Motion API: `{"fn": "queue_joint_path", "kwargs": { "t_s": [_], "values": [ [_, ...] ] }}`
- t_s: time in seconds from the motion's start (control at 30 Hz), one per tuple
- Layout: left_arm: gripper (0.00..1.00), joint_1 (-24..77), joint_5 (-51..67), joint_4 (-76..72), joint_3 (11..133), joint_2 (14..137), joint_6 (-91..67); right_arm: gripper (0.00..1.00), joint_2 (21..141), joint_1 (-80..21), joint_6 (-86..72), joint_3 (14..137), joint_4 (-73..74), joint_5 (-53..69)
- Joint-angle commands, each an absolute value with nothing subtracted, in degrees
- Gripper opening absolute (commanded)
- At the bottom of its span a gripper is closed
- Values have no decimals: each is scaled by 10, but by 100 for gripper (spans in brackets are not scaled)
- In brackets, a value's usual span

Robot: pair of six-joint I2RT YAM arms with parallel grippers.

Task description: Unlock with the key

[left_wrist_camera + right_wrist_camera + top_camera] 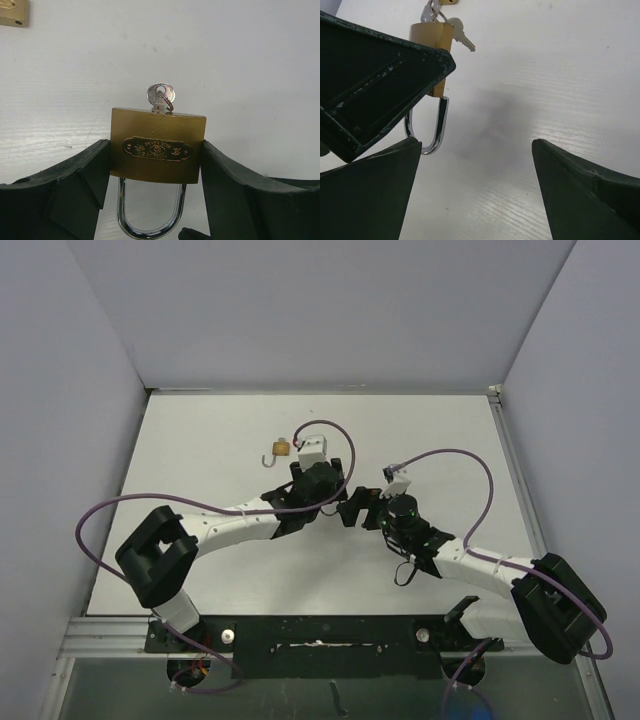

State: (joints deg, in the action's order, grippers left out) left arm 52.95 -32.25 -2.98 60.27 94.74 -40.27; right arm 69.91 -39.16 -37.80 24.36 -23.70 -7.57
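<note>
My left gripper [156,167] is shut on a brass padlock [157,145], pinching its body from both sides. Its chrome shackle [150,225] points down, and both legs appear seated in the body. A silver key [160,96] with a ring sits in the keyhole at the top end. In the right wrist view the same padlock [434,37] shows at the upper left, with a spare key [461,36] hanging off the ring. My right gripper [477,170] is open and empty, just below the shackle [434,135]. In the top view both grippers [340,502] [360,510] meet mid-table.
A second small brass padlock [283,448] with a raised shackle lies on the white table behind the left gripper; its corner shows in the left wrist view [12,12]. Grey walls enclose the table [450,440] on three sides. Purple cables loop over both arms.
</note>
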Motion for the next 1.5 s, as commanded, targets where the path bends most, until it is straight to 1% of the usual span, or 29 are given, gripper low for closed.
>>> {"fn": "queue_joint_path", "kwargs": {
  "t_s": [0.0,0.47,0.9,1.03,1.23,1.47],
  "values": [
    [0,532,-313,-83,645,934,-425,98,698,-394,-380,240,-301,-95],
    [0,533,-277,-109,605,876,-456,98,724,-379,-393,234,-317,-105],
    [0,530,-277,-118,584,831,-471,98,736,-365,-388,237,-311,-96],
    [0,527,-299,-103,586,841,-465,98,699,-365,-382,229,-311,-107],
    [0,522,-304,-105,582,858,-468,98,650,-366,-351,235,-257,-133],
    [0,519,-310,-90,599,880,-474,98,622,-382,-288,201,-272,-184]
  ]
}}
